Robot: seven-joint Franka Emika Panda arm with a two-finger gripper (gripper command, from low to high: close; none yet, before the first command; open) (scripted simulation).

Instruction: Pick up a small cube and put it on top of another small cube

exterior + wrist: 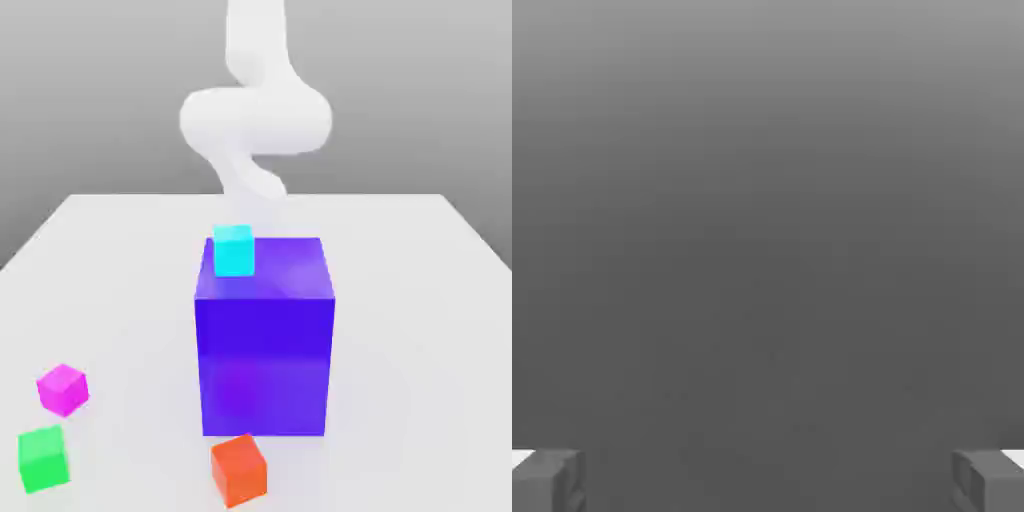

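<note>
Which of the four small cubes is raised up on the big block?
The cyan cube, on top of the blue-violet block; the magenta, green and orange-red ones sit lower.

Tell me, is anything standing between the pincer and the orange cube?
I can't tell: the pincer is out of sight in the exterior view, while the orange cube sits in front of the big block.

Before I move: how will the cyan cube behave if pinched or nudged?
The cyan cube looks rigid, with flat faces and crisp edges, so it likely won't squash. Its square shape suggests sliding rather than rolling. It sits on the big block, near the edge on the exterior view's left, so a nudge that way could tip it off.
</note>
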